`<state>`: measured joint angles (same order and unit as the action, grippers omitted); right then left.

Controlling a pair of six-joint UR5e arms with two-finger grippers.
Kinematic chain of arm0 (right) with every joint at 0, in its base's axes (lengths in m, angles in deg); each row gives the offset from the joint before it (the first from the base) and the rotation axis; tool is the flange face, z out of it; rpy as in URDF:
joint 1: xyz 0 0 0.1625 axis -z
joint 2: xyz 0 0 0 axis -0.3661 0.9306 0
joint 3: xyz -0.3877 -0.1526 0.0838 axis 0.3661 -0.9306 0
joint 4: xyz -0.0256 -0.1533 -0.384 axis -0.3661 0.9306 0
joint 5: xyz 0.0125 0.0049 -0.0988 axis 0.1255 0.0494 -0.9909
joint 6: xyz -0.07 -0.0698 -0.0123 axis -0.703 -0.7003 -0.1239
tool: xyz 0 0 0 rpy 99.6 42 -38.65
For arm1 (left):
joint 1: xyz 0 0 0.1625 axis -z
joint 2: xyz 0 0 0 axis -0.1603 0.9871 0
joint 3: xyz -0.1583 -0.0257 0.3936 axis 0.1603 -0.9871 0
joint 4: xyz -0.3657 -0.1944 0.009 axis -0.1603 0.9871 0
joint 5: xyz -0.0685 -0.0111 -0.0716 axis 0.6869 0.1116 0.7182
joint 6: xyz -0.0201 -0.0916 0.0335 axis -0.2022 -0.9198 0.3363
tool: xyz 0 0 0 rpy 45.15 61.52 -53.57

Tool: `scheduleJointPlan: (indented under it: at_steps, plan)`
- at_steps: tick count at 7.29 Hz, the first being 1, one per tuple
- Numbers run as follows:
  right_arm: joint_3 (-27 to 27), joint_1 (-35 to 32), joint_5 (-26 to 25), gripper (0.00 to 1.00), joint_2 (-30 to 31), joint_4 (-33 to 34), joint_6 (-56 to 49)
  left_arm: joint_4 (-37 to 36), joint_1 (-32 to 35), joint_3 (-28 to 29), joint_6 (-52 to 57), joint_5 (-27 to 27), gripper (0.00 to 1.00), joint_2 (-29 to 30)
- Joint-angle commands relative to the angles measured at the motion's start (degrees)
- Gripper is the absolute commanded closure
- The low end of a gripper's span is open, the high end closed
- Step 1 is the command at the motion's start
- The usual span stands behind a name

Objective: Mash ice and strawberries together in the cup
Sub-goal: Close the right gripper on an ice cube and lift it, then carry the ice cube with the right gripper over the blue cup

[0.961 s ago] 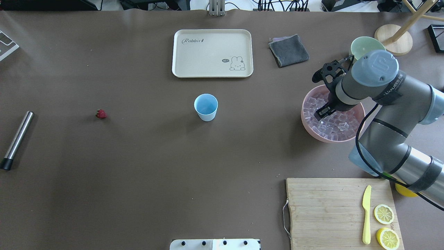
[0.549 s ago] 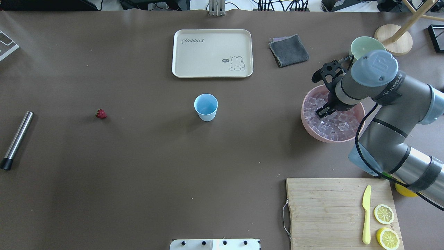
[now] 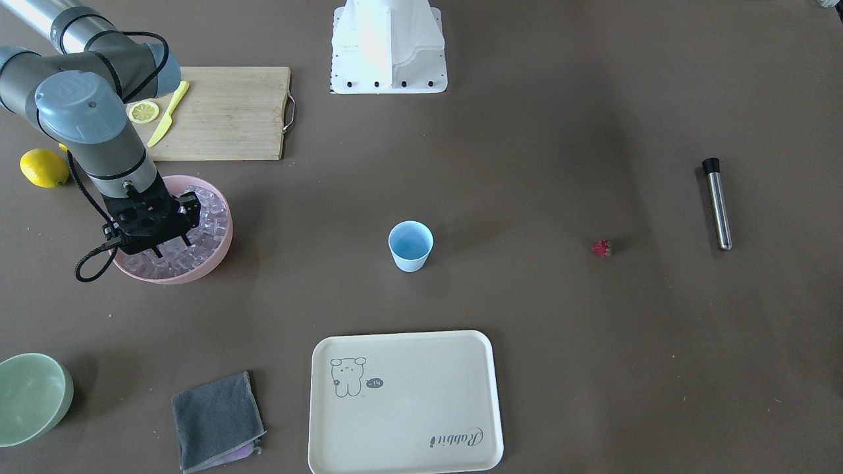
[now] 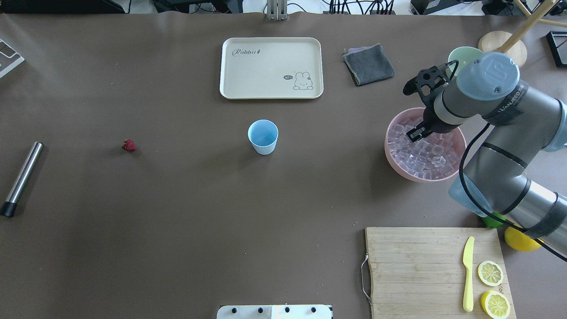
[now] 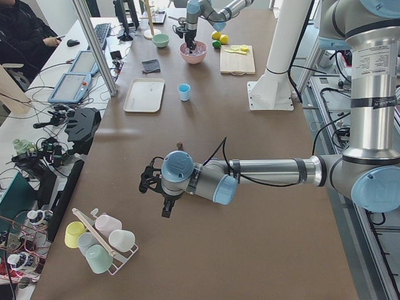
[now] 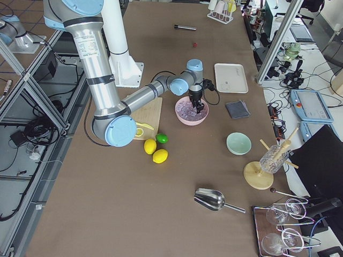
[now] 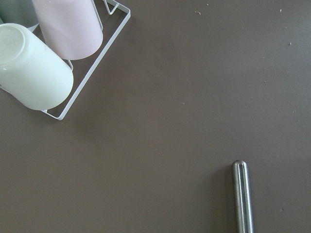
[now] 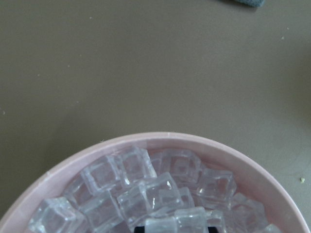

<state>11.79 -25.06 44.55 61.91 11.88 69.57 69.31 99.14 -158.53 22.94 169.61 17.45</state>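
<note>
The light-blue cup stands upright mid-table, also in the front view. The strawberry lies alone far to its left. Ice cubes fill the pink bowl on the right. My right gripper hangs over the bowl's far side, just above the ice. In the right wrist view its fingertips sit shut on an ice cube. My left gripper shows only in the exterior left view, above the table near a steel muddler; I cannot tell whether it is open or shut.
A cream tray, grey cloth and pale green bowl lie behind the cup. A cutting board with yellow knife and lemon halves is front right. The muddler lies far left. A wire rack of cups is by my left wrist.
My right arm has barely moved, the gripper staying over the ice in the bowl. Nothing else moved.
</note>
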Motion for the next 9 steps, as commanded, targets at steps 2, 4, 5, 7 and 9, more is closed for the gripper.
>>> scheduleJointPlan:
  at_steps: [2,4,5,7,9]
  plan:
    - [0.8,-0.1,0.9,0.83,-4.8,0.7,12.7,0.0,0.0,0.0,0.0,0.0,0.01,0.1]
    - [0.5,3.7,0.2,0.87,-10.4,1.8,23.7,0.0,0.0,0.0,0.0,0.0,0.01,0.1]
    - [-0.8,6.0,-2.3,0.87,-17.5,8.4,28.5,0.0,-0.1,0.0,0.0,0.0,0.01,0.1]
    - [-6.1,9.6,-5.4,0.87,-27.4,12.1,36.3,0.0,-0.1,0.0,0.0,0.0,0.01,0.2]
    - [-14.6,11.5,-8.1,0.88,-34.4,11.6,40.9,0.1,-0.1,0.0,0.1,0.0,0.01,0.2]
